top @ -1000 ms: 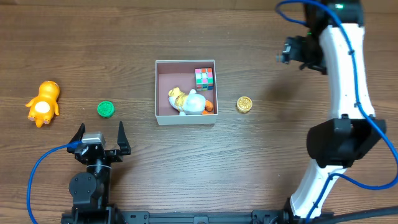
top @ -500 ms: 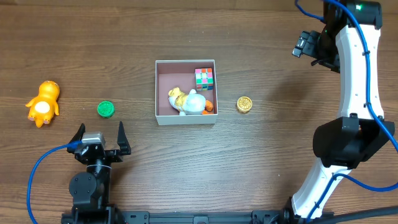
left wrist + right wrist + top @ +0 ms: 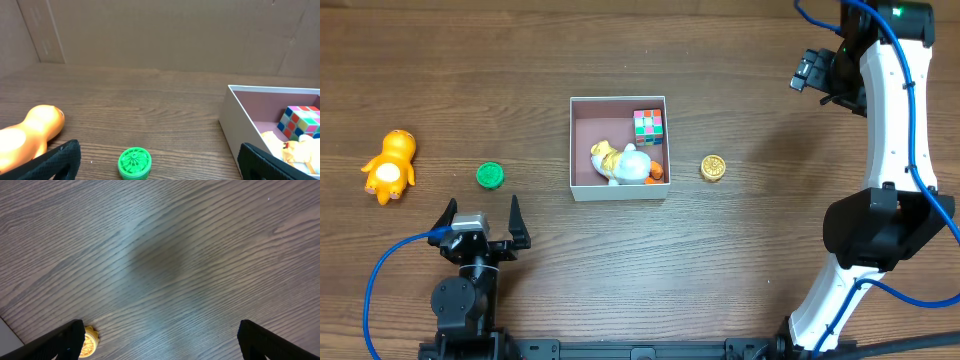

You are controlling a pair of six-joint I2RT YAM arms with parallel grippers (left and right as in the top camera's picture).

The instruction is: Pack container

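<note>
The container (image 3: 577, 150), a square white-walled box with a pinkish-brown floor, sits mid-table and holds a colour cube (image 3: 648, 126) and a white and yellow toy (image 3: 623, 164); its white wall also shows in the left wrist view (image 3: 235, 127). A yellow disc (image 3: 713, 168) lies right of it and shows in the right wrist view (image 3: 90, 341). A green disc (image 3: 490, 176) and an orange toy (image 3: 389, 165) lie to the left. My left gripper (image 3: 480, 222) is open and empty, just before the green disc (image 3: 135, 162). My right gripper (image 3: 810, 72) is open and empty, raised at the far right.
The orange toy also shows at the left edge of the left wrist view (image 3: 27, 135). A brown cardboard wall (image 3: 160, 35) stands behind the table. The right arm's white links (image 3: 890, 120) rise along the right side.
One second ago the right gripper was further left; it moved right and away to the far right corner, then held still. The left arm and all objects stayed put.
</note>
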